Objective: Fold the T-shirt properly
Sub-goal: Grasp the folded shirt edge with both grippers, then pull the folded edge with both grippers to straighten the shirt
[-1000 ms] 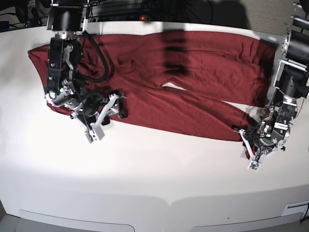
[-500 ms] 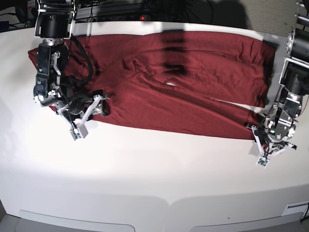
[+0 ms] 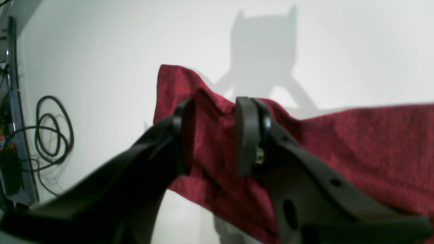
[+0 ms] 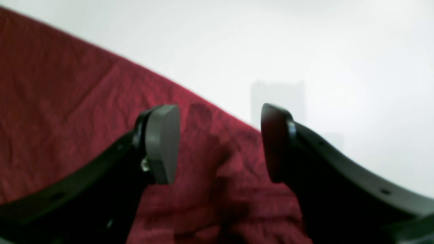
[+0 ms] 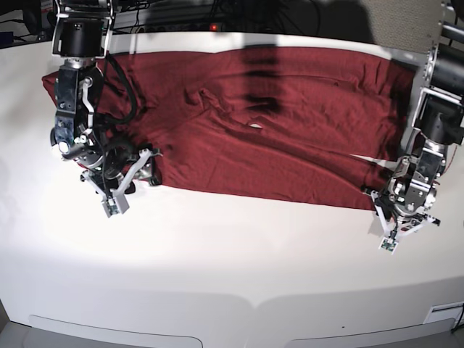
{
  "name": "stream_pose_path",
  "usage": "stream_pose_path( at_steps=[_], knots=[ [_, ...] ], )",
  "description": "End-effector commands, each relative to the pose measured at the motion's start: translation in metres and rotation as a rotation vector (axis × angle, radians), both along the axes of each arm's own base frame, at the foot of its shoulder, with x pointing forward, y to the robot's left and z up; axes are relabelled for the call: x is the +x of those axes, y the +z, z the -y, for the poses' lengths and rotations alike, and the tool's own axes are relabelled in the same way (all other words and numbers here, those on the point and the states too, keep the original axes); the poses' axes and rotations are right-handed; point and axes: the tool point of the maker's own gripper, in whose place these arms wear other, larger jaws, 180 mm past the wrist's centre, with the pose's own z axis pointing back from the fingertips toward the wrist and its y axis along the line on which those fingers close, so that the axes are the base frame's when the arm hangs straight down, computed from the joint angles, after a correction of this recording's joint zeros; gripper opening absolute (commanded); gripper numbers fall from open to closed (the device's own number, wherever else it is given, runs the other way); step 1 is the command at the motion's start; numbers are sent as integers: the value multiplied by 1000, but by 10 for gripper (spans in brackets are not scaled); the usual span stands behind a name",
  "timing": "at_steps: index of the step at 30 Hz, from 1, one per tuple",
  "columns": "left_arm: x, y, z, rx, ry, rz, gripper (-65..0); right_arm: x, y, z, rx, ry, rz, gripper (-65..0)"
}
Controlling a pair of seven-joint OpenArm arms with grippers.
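Only wrist-visible: T-shirt (image 3: 356,149) between left gripper (image 3: 214,135)

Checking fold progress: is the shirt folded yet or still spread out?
Mostly spread: the T-shirt lies wide across the table, only rumpled near its middle.

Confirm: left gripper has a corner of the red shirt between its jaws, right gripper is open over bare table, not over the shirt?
Partly wrong. The right gripper is open, but the right wrist view shows it over the shirt, close to its edge, not over bare table. The left gripper does have a shirt corner between its jaws, as the left wrist view shows.
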Motion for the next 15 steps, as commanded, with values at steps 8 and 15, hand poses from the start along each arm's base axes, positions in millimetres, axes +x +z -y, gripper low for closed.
stream_pose_path(
  at_steps=[8, 15],
  knots=[
    [11, 13, 3, -4, 9, 21, -461, 10, -41, 13, 45, -57, -128, -275],
    [10, 12, 3, -2, 12, 16, -461, -11, -55, 7, 48, -12, -228, -275]
  ],
)
